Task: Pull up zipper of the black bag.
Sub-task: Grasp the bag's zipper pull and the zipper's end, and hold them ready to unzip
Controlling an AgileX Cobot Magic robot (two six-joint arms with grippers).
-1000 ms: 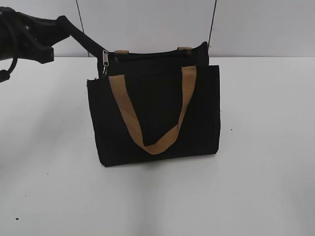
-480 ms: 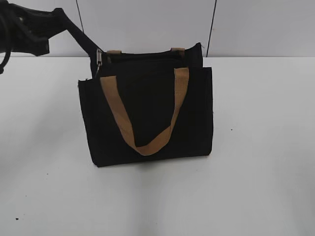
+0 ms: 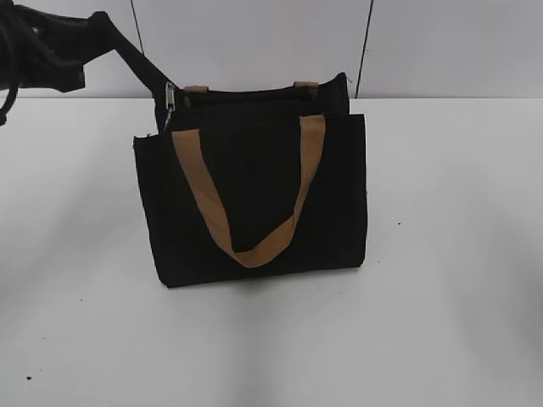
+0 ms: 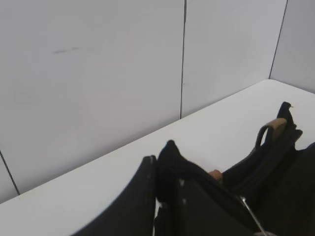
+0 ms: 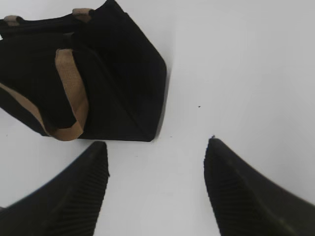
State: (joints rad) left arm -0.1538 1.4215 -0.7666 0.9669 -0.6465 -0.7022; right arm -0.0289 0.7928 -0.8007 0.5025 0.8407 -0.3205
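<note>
The black bag (image 3: 254, 195) stands upright on the white table, with a tan strap handle (image 3: 246, 195) hanging down its front. The zipper, a small silver pull tab (image 3: 170, 98), hangs at the bag's top left corner. My left gripper (image 3: 155, 83) reaches in from the upper left and is shut on the bag's black fabric end at that corner. The left wrist view shows that pinch (image 4: 166, 164), with the silver tab (image 4: 252, 219) just beside it. My right gripper (image 5: 155, 162) is open and empty above bare table, to the right of the bag (image 5: 113, 73), and is out of the exterior view.
The white table (image 3: 441, 254) runs all around the bag. A pale panelled wall (image 3: 254, 42) stands close behind it. The left arm's dark body (image 3: 42, 51) sits at the upper left.
Over the last second my left gripper has dragged the bag a little to the left. Since half a second ago almost nothing but my right gripper has moved.
</note>
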